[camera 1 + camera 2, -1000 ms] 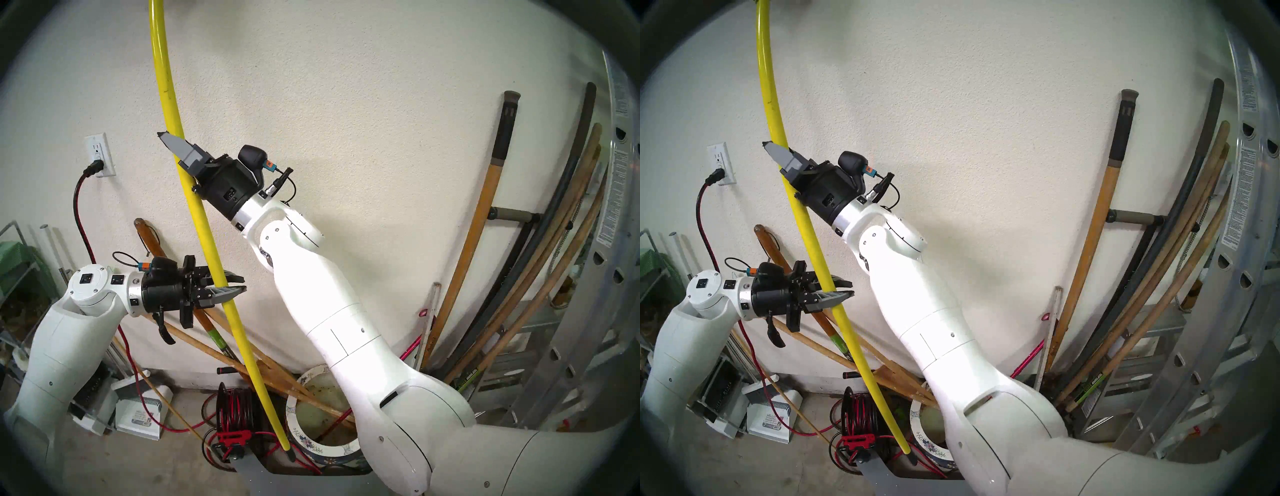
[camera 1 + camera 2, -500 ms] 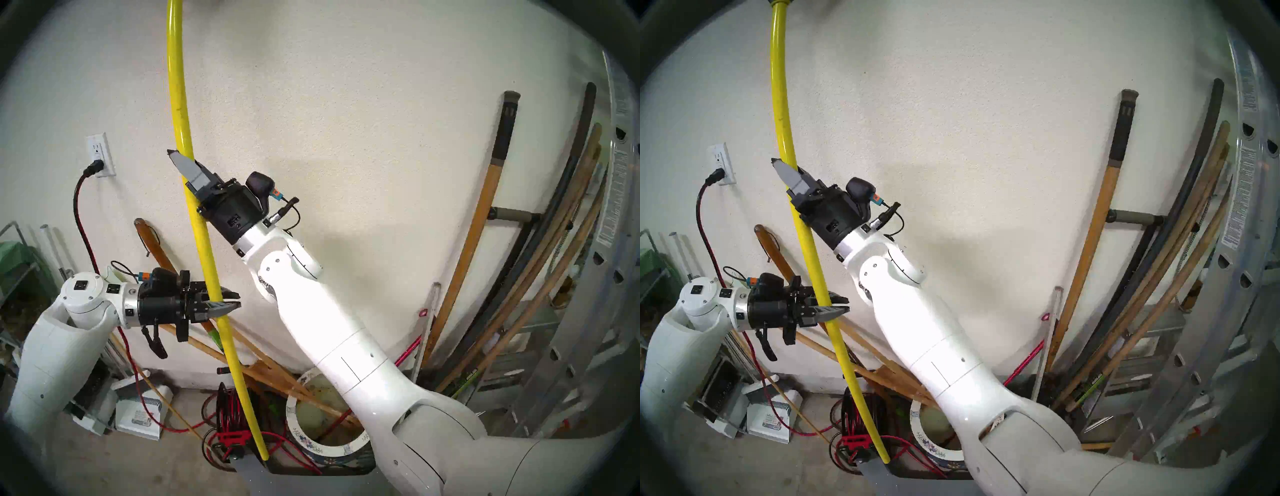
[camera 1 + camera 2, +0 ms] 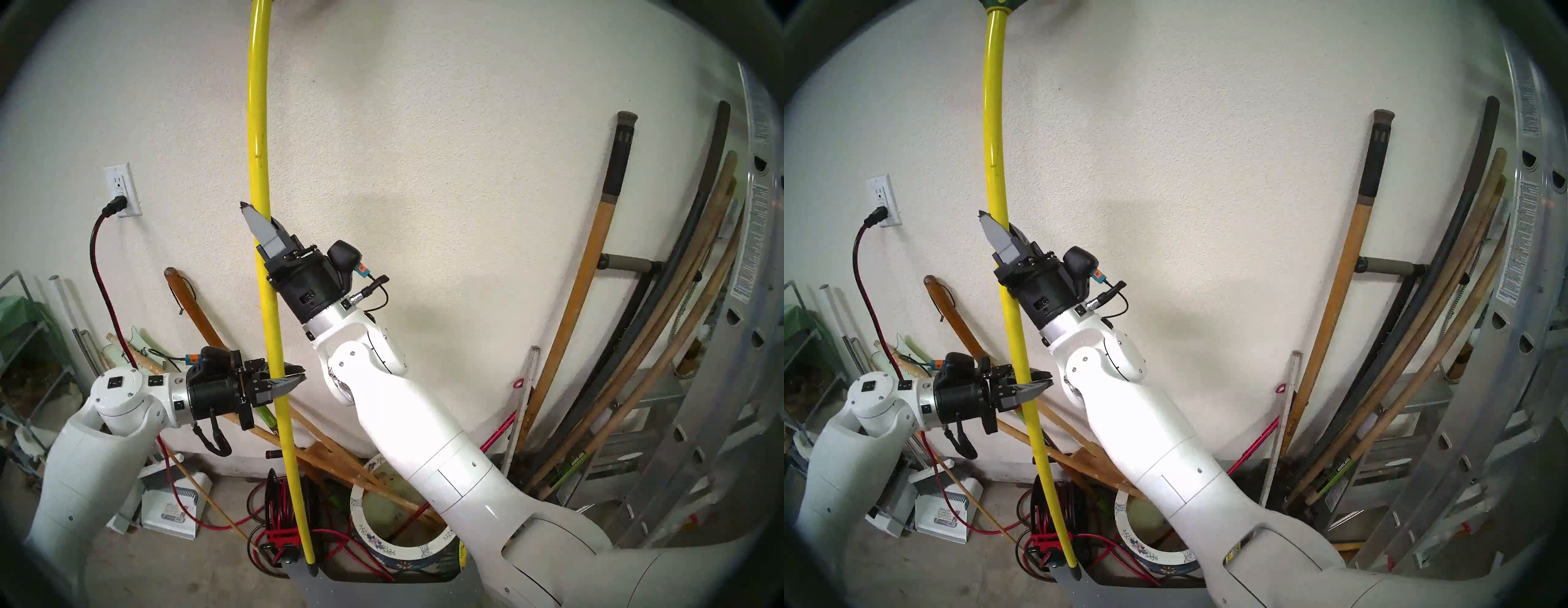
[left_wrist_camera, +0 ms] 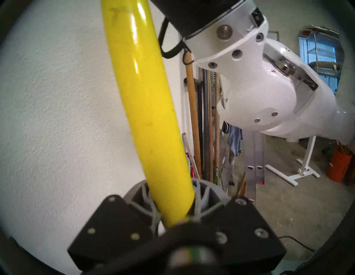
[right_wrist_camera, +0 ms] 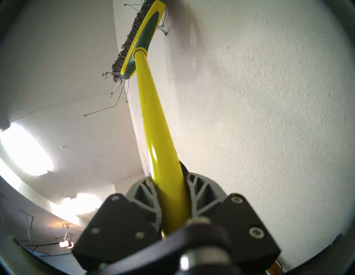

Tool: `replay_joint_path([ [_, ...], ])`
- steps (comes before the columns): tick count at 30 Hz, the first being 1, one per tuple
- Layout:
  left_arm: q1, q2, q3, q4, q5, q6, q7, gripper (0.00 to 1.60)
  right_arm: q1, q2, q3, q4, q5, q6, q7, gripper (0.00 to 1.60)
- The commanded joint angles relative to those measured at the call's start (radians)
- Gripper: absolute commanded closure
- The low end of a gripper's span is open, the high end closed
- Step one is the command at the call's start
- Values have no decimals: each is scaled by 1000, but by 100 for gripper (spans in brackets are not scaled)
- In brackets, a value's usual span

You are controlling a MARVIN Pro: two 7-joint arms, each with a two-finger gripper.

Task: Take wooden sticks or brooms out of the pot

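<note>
Yellow broom upside down, head up near the ceiling, pole tip clear of the flowered pot, hanging over the cord reel. Right gripper clamped on the pole; left gripper closed around it lower down. Advice: keep both grips coaxial, swing tip leftward past the reel's cables, avoid brown poles.

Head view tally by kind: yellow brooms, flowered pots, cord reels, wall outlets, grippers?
broom: 1
pot: 1
cord reel: 1
outlet: 1
grippers: 2 (left gripper, right gripper)
Total: 6
</note>
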Motion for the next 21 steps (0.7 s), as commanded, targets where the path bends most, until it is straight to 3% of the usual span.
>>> replay_joint_path([
  [1, -30, -111, 41, -1, -29, -41, 95, 160, -56, 16, -38, 2, -27, -16, -2, 160],
  [6, -47, -150, 79, 37, -2, -67, 122, 160, -71, 25, -40, 2, -46, -34, -15, 160],
  [21, -92, -126, 126, 126, 107, -133, 122, 160, -113, 52, -47, -14, -48, -77, -49, 160],
])
